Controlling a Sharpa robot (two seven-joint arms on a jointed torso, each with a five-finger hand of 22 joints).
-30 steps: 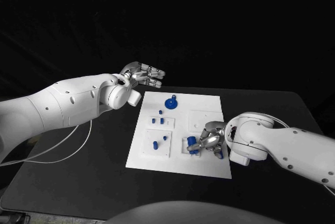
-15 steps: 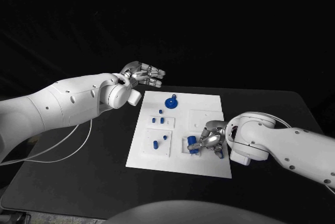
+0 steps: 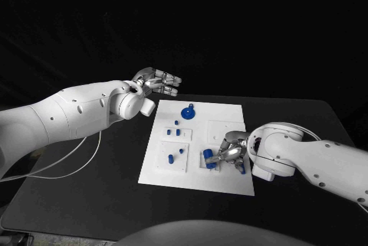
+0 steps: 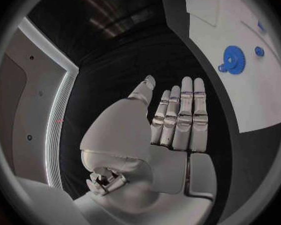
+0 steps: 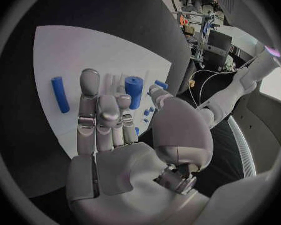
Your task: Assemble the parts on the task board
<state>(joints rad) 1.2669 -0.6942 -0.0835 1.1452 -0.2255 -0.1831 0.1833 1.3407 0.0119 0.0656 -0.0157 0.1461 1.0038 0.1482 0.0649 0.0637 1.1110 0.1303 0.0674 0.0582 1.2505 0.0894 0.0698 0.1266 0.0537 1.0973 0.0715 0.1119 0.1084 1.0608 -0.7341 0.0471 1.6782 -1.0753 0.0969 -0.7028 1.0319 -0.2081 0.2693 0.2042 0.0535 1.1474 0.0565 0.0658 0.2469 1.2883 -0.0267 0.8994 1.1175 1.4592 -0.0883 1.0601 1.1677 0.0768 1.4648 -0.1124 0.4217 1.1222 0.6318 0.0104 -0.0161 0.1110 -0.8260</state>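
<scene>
Head view: the white task board (image 3: 201, 145) lies in the middle of the black table (image 3: 84, 193), with bare tabletop open on every side of it. The left hand (image 3: 157, 81) hovers at about 11 o'clock from the board, off its far corner and over the table's far edge, fingers straight and holding nothing. A blue gear (image 3: 187, 114) sits on the board's far part at 12 o'clock, small blue pegs (image 3: 173, 132) lie nearer its middle, and another peg (image 3: 171, 159) rests at 8 o'clock. The right hand (image 3: 231, 154) is low over the board's near right part, at about 4 o'clock, fingers curled down beside a blue cylinder (image 3: 208, 155); whether they touch it cannot be told here.

Left wrist view: the left hand (image 4: 175, 130) is flat, fingers side by side and extended, nothing in them. The gear (image 4: 233, 60) and the board's edge (image 4: 240, 92) lie well beyond the fingertips across dark table.

Right wrist view: the right hand (image 5: 106, 127) has fingers drawn close together over the board (image 5: 65, 55). The cylinder (image 5: 134, 91) stands just past the fingertips; a grip cannot be confirmed. A long blue peg (image 5: 60, 94) lies apart on bare board
</scene>
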